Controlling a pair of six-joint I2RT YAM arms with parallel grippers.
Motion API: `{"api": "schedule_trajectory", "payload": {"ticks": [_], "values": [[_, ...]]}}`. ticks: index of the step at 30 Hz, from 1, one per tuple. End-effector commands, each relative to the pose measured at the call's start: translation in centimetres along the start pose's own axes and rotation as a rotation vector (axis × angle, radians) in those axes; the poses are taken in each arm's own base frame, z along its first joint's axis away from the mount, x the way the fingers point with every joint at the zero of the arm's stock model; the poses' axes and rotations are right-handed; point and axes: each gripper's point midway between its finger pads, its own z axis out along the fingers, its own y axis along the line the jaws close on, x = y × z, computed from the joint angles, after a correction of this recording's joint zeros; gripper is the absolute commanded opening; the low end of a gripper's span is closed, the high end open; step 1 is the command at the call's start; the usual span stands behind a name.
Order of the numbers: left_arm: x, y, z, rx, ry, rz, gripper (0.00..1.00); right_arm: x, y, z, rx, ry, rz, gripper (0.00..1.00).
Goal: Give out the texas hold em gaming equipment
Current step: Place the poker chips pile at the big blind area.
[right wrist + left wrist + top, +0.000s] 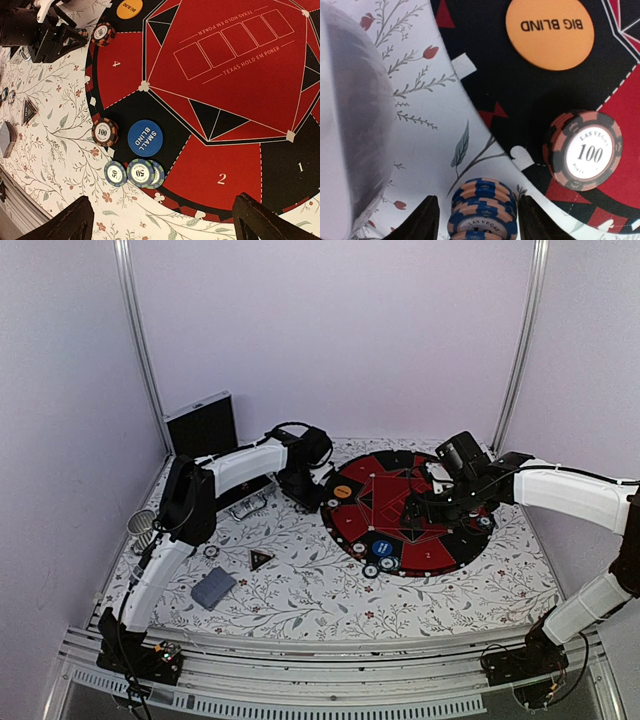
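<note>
Straddling blue chip stack (pixel 482 207), left gripper (pixel 480 222) beside poker mat

A black silver-edged case (pixel 203 424) stands upright at the far left corner of the floral tablecloth (pixel 320 590). A ribbed silvery cup (pixel 142 524) (too small to tell more) sits at the cloth's left edge. A white robot arm shows, blurred, over the cloth.

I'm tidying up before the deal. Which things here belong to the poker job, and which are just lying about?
Job: Big Blind disc, Small Blind disc, 100 chip, blue chip stack, 50 chips, card deck, black case.
Lying about: silvery cup.
</note>
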Motion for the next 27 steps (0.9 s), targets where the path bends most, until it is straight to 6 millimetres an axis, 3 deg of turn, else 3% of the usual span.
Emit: {"api": "schedule_trajectory", "payload": {"ticks": [1, 12, 17, 21, 24, 27], "values": [[-1.8, 0.2, -1.9, 0.007, -0.071, -0.007, 0.57, -0.5, 0.4, -0.9, -0.024, -0.028, 0.007, 0.99], [-4.9, 1.2, -8.8, 0.012, -0.218, -0.033, 0.68, -0.9, 0.7, -1.7, -0.034, -0.047, 0.013, 0.99], [-5.3, 1.8, -13.8, 0.021, -0.290, -0.070, 0.69, -1.7, 0.8, -3.3, -0.032, -0.101, 0.018, 0.99], [-3.0, 1.9, -18.6, 0.049, -0.349, -0.109, 0.76, -3.2, 0.7, -5.7, -0.028, -0.204, 0.024, 0.99], [0.2, 2.0, -21.9, 0.058, -0.388, -0.143, 0.80, -4.1, 1.0, -7.8, -0.049, -0.294, 0.021, 0.99], [4.9, 2.3, -22.5, 0.043, -0.350, -0.200, 0.83, -5.0, 1.9, -10.1, -0.111, -0.384, 0.001, 0.99]]}}
